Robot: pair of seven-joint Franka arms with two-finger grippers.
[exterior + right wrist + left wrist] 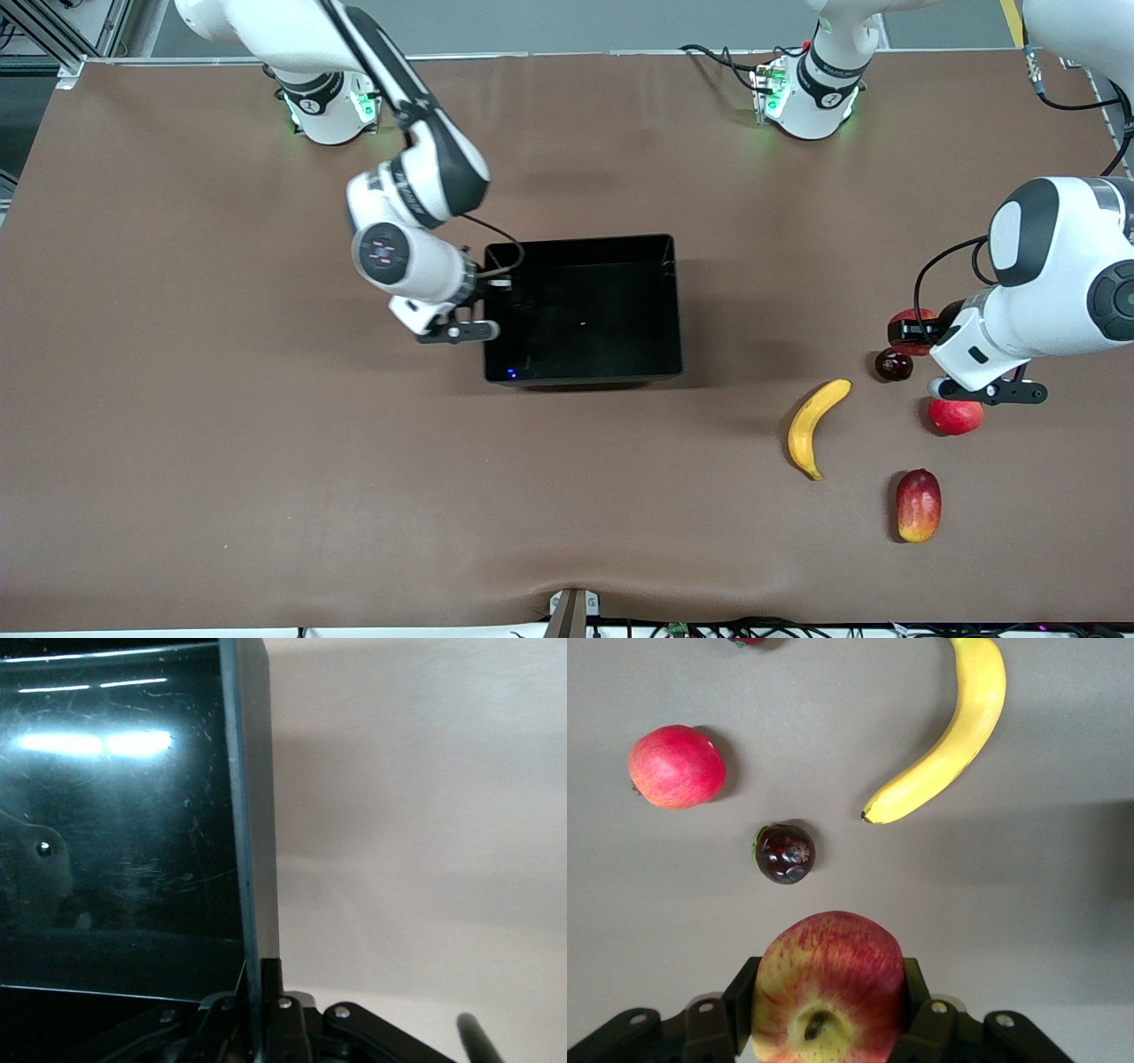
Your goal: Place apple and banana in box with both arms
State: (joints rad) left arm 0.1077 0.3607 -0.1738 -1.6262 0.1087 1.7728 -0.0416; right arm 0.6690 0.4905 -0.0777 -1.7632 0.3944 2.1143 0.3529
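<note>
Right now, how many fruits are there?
5, all toward the left arm's end: the apple in the left gripper's jaws, a dark plum beside it, a pinkish-red fruit and the mango nearer the camera, the banana toward the box, whose wall the right gripper holds.

Setting: robotics lab.
Evidence: two bench-mounted arms with green-lit bases (802, 93), brown-covered worktop (221, 399), exposed cables (709, 55), aluminium framing (53, 35).

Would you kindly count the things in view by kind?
Banana: 1
Apple, in the left hand: 1
Pinkish-red round fruit: 1
Small dark fruit: 1
Mango-like fruit: 1
Box, gripped by the right hand: 1
Total: 6
</note>
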